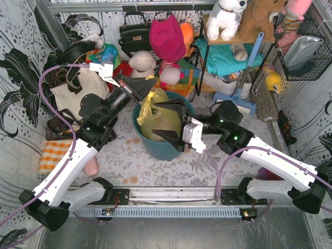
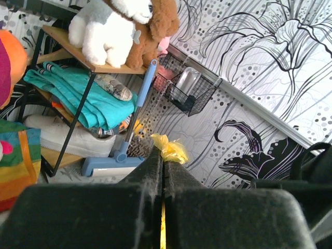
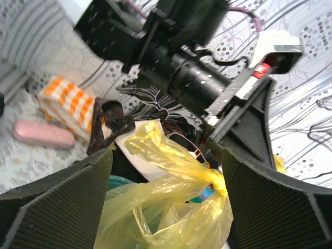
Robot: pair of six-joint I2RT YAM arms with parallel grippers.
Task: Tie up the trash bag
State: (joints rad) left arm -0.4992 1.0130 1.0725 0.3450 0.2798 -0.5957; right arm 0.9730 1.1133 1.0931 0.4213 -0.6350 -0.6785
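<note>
The trash bag sat down inside the teal bin at the middle of the table, its thin yellow plastic crinkled and glossy, and see-through enough that darker shapes showed inside. Its top edge was gathered up into a twisted strip, rising above the rim toward the back left. The left gripper had that strip. The left wrist view showed its fingers pressed flat together, a sliver of yellow between them and a small yellow tuft poking out past the tips. The right gripper was spread wide over the bin, one finger on each side of the bag's bulging body. Contact there was unclear.
</note>
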